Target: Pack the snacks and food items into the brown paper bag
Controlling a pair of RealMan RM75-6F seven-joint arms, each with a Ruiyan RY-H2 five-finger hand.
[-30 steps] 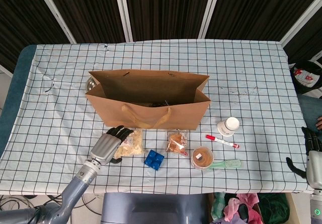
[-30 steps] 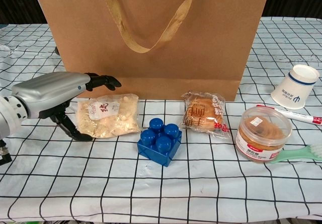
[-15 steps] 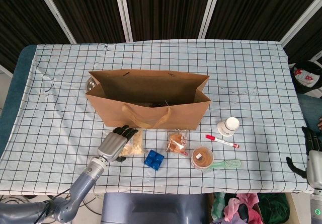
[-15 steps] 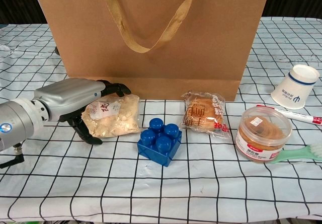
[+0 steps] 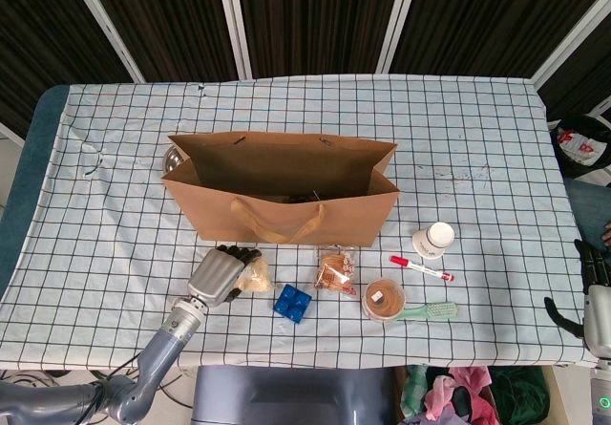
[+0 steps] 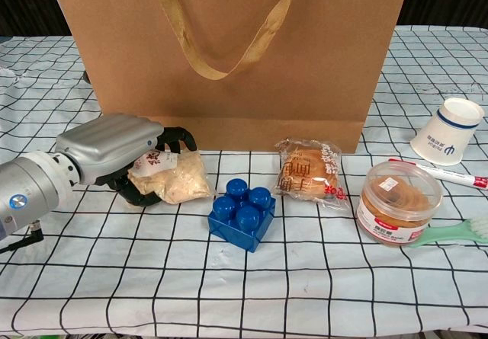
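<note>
Left hand (image 6: 126,156) fingers have now curled closed, gripping the snack packet (image 6: 174,179)

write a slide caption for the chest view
Left hand grips a snack packet in front of the brown paper bag.

blue brick (image 6: 242,213), cup (image 6: 449,141), marker (image 5: 421,269), brush (image 5: 427,311)
</note>
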